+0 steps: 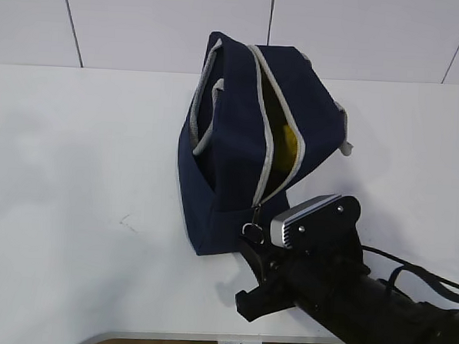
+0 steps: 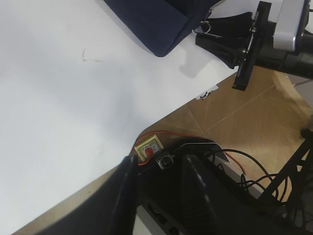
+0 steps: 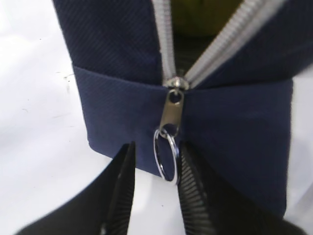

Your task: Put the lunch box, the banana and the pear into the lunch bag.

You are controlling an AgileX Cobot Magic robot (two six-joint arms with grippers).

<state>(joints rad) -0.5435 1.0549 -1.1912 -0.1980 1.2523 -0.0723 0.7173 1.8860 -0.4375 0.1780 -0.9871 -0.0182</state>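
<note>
In the exterior view the lunch bag (image 1: 246, 142) stands on the desk (image 1: 75, 172), near the middle of its front edge, with the zipper (image 1: 271, 120) open along the top and something yellow visible inside; which fruit it is I cannot tell. The right claw (image 1: 258, 250) is directly at the near end of the bag, where the ring pull (image 1: 252, 231) hangs, so the right arm is clearly the nearer one. The zipper line runs away from this claw, toward the far edge of the desk. In the left wrist view the left claw (image 2: 156, 188) is open and holds nothing; it hangs off the front edge of the desk, well apart from the bag. The right wrist view shows what the others hide: the ring pull (image 3: 166, 154) hangs between the two fingers (image 3: 122, 186), close to the right one, and the claw is open with a narrow gap, not yet closed on the ring. I judge the next move needs a small closing on the ring.
</note>
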